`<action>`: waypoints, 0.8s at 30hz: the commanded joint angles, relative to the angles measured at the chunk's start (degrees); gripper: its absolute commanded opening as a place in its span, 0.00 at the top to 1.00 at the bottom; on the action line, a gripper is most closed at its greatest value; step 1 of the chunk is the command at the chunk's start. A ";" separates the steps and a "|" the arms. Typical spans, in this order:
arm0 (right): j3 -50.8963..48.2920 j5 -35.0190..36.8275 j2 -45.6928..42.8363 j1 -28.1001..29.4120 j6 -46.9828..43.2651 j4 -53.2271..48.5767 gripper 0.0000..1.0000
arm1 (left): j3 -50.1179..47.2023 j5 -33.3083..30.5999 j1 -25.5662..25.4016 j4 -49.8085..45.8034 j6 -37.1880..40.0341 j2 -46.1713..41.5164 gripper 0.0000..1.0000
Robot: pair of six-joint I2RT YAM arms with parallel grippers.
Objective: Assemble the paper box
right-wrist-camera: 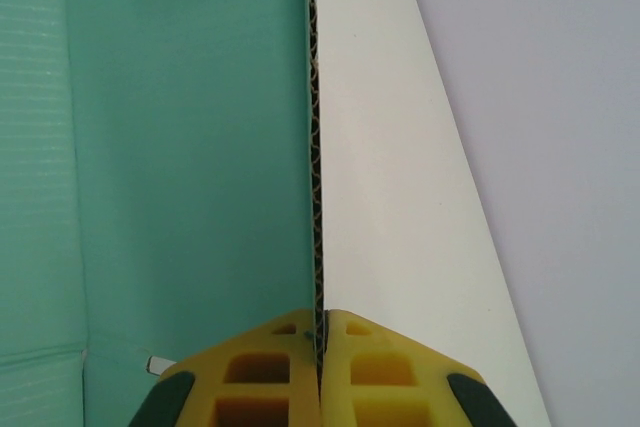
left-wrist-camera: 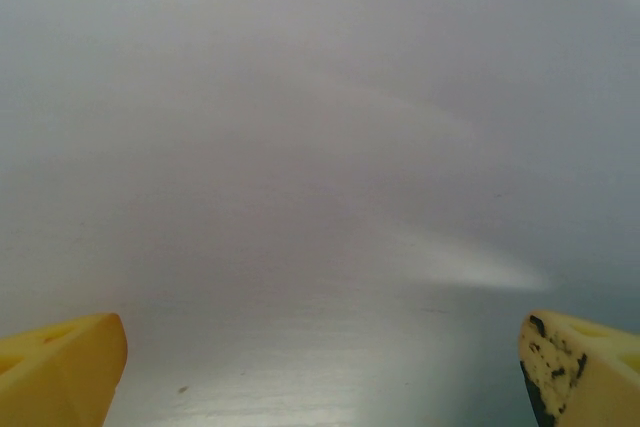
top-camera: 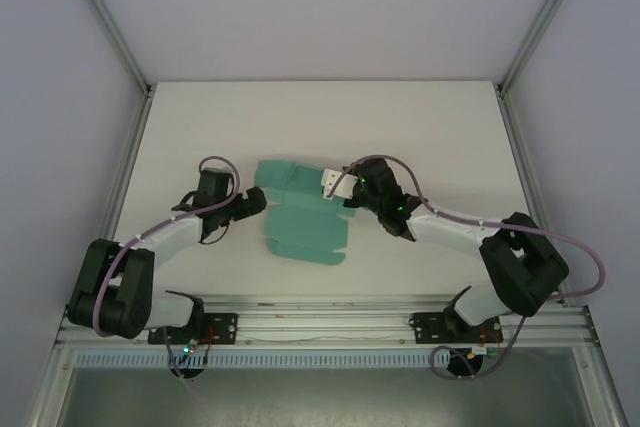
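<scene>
Both arms bend inward over the table [top-camera: 430, 137]. I have the right pincer [right-wrist-camera: 321, 342] clamped tight on the edge of a lifted flap at the far right of the box [top-camera: 300, 225], which lies mid-table. The left pincer [top-camera: 256, 203], spread wide and empty, sits just left of it.

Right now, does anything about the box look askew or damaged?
Nothing looks damaged. The paper box lies at a slant on the table, and one flap stands up edge-on, pinched in the shut right claw. The left claw is open near the box's left edge, holding nothing.
</scene>
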 commanded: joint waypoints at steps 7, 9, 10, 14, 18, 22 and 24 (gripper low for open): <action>1.81 -3.98 -1.91 -0.53 3.29 -1.18 1.00 | -1.27 10.27 -0.76 8.87 4.24 0.98 0.03; 1.76 -4.75 -2.18 -0.50 3.94 -1.16 1.00 | -1.09 11.41 -1.76 9.62 4.57 1.38 0.03; 1.79 -5.06 -2.40 -0.56 4.13 -1.13 1.00 | -1.02 11.46 -2.45 10.10 4.91 1.53 0.03; 1.54 -6.43 -2.87 -0.57 4.61 -0.75 1.00 | -0.06 7.71 -5.37 10.54 5.25 2.92 0.04; 1.47 -7.59 -3.73 -0.54 5.23 -1.20 1.00 | 2.08 2.32 -7.85 9.85 4.38 6.12 0.08; 1.45 -8.09 -3.39 -0.51 5.07 -1.37 1.00 | 2.77 0.37 -9.76 11.98 2.87 8.64 0.12; 1.56 -8.07 -3.42 -0.52 5.06 -1.41 1.00 | 2.71 -1.10 -10.99 13.13 1.91 9.42 0.12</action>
